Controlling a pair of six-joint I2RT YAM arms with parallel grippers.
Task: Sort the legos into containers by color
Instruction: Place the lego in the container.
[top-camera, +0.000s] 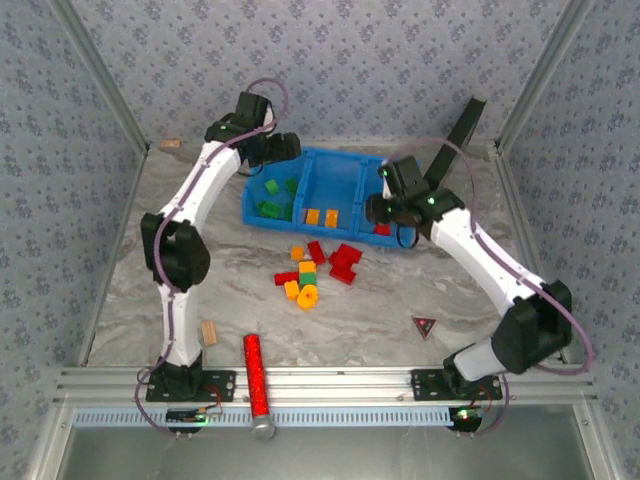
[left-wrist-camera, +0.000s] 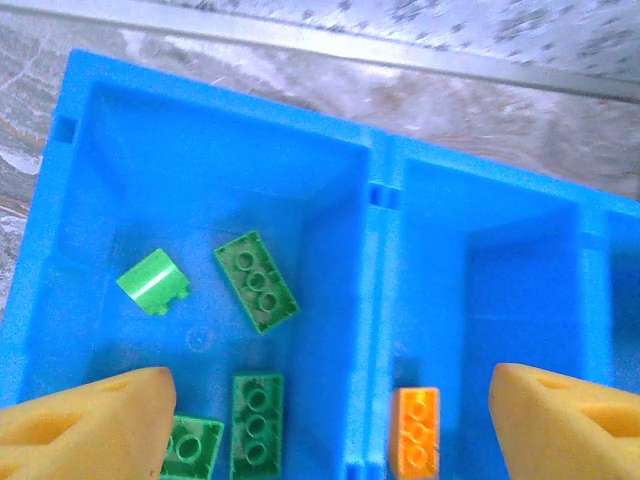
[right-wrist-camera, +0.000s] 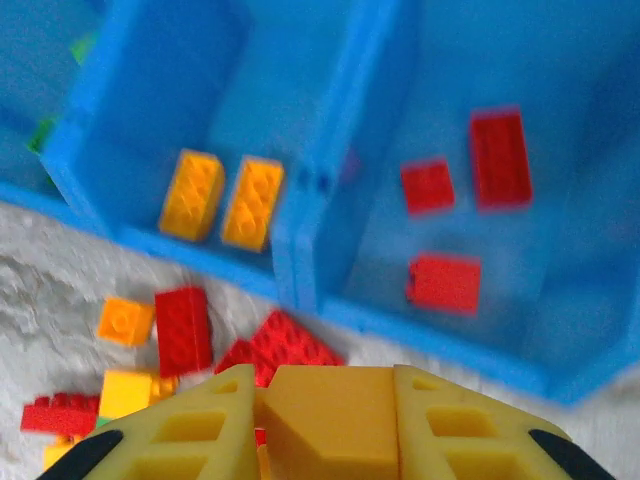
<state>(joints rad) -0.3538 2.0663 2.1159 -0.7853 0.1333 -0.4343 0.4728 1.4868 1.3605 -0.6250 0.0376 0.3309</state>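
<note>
Overhead view: the blue bin (top-camera: 340, 158) sits at the far middle of the worktop (top-camera: 450, 290). A loose pile of red, orange and green legos (top-camera: 315, 265) lies just in front of it. A red glittery cylinder (top-camera: 256, 375) and a wooden block (top-camera: 209, 332) lie near the left arm's base.

Left wrist view: the left hand (left-wrist-camera: 325, 425) is over the bin with its fingers wide apart and nothing between them. Green legos (left-wrist-camera: 256, 280) lie in the left compartment, and one orange brick (left-wrist-camera: 415, 445) lies in the middle one.

Right wrist view, blurred: the right hand (right-wrist-camera: 330, 420) has its fingers drawn together, no gap showing. Two orange bricks (right-wrist-camera: 190, 195) lie in the middle compartment. Three red bricks (right-wrist-camera: 500, 158) lie in the right one, which the left wrist view barely reaches.
</note>
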